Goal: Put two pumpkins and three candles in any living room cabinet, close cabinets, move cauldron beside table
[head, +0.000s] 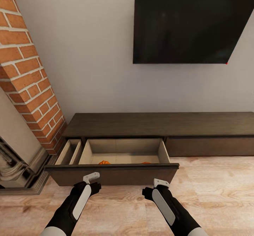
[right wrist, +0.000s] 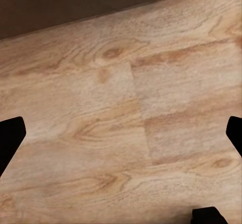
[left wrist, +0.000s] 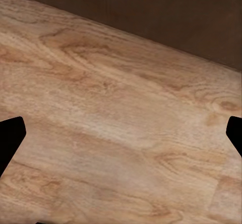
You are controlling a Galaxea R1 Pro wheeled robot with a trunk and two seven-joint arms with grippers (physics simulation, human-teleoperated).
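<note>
**Operator A:** Status check. I have the cabinet (head: 158, 124) ahead of me, against the wall under the dark screen (head: 192, 24). Its left drawer (head: 113, 172) stands pulled out toward me. Inside, just behind the drawer front, I see the tops of the pumpkins (head: 104, 162): one orange crown toward the left, and a smaller orange sliver further right. Candles: I cannot make out any from here; the drawer front hides the drawer's near floor.

**Operator B:** Tool states?

**Operator A:** The left tool (head: 92, 179) and the right tool (head: 158, 186) both hang just in front of the drawer front, above the wooden floor (head: 211, 193). Each wrist camera shows the fingertips (left wrist: 10, 138) spread to the frame's edges with only floor between them, so both tools are parted and carry nothing.

**Operator B:** Step in hand?

**Operator A:** My judgement: the stowing stage is at or near its end for this drawer, and closing it comes next. That calls for setting one or both tools flat against the drawer front and pushing straight toward the wall, evenly, so that the drawer does not skew. The cauldron placement beside the surface remains.
</note>
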